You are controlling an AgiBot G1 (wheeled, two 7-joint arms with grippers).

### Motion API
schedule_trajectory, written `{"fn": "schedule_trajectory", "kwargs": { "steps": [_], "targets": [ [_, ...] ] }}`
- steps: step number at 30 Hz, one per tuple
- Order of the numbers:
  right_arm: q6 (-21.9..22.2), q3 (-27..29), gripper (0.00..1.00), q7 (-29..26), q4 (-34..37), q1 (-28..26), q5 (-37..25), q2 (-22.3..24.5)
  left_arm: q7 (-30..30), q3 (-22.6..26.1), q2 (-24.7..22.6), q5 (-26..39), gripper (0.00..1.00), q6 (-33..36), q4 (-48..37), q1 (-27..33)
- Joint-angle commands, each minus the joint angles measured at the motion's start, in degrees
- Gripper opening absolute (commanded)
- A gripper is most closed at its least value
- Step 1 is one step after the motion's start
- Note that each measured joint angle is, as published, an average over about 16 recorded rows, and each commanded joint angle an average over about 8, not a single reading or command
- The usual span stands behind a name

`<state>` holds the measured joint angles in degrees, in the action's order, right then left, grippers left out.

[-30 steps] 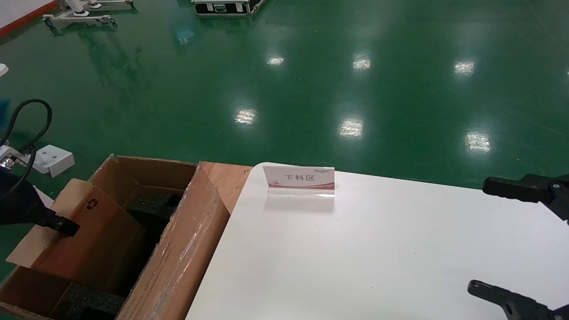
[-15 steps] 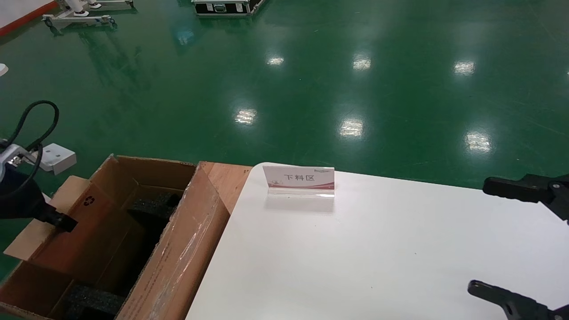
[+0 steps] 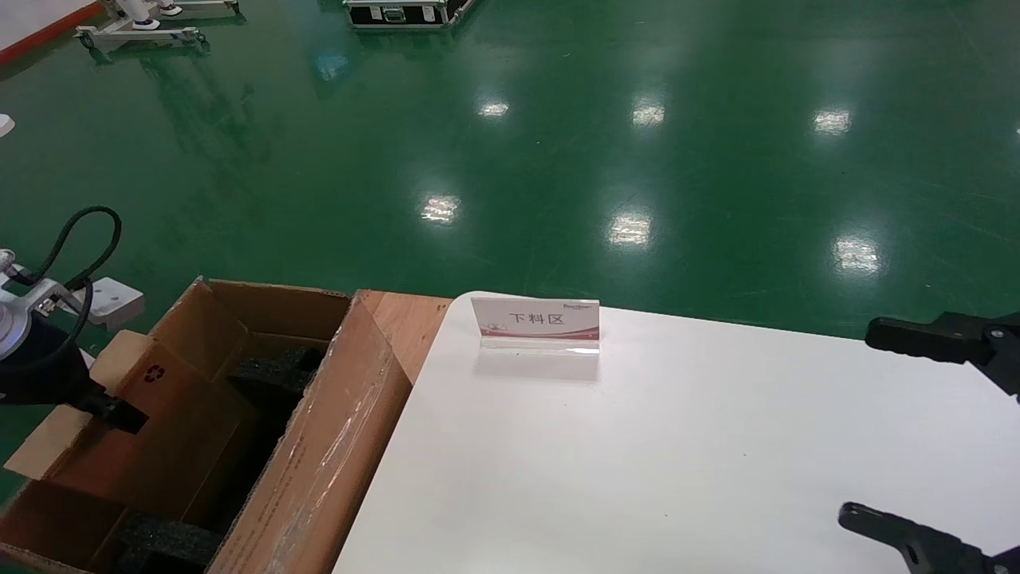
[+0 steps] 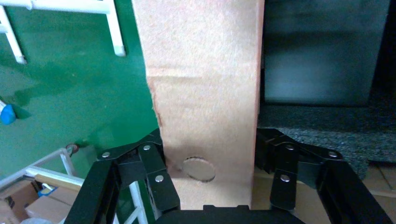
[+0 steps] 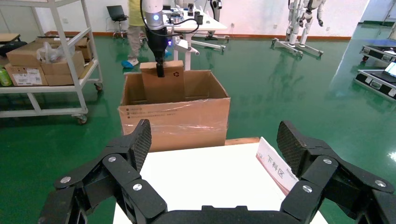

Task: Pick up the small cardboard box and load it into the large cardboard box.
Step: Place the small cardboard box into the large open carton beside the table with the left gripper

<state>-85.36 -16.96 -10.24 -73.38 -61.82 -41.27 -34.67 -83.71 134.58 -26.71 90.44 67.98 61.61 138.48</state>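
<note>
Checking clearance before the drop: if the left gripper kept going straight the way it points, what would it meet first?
The left gripper, shut on the small box, points down into the large box. The small box's lower end would probably meet the black foam first, though depth is unclear.

Left gripper (image 3: 119,414) sits at the far left, clamped on the top edge of the small cardboard box (image 3: 151,430), which stands upright, partly down inside the large cardboard box (image 3: 319,446). Foam blocks (image 3: 275,363) lie beneath and beyond it in that carton. To the gripper's right, past the carton wall, a wooden board (image 3: 406,323), then the table (image 3: 677,462) with a sign (image 3: 535,323) at its far edge. Right gripper (image 3: 908,430) hangs spread wide over the table's right side, well apart
</note>
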Motion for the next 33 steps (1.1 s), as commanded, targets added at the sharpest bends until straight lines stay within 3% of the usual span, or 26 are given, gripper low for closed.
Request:
{"fn": "schedule_trajectory", "kwargs": {
  "steps": [1,18,26,33],
  "targets": [
    [0.0,-0.01,1.0,0.0,0.0,0.0,0.0,0.0,0.75,0.05,-0.31,-0.38,0.0,-0.43,-1.24,-0.83],
    [0.03,-0.06,1.0,0.03,0.0,-0.01,0.04,0.02,3.85,-0.14,-4.52,-5.75,0.02,-0.76,-10.54,-8.39],
    [0.04,-0.08,1.0,0.04,0.01,-0.01,0.05,0.03,5.12,-0.14,-6.44,-6.91,0.99,-0.07,-14.22,-10.46],
    [0.05,-0.09,1.0,0.04,0.02,0.0,0.06,0.04,5.13,-0.05,-6.51,-6.94,1.0,0.13,-14.35,-10.55]
  ]
}}
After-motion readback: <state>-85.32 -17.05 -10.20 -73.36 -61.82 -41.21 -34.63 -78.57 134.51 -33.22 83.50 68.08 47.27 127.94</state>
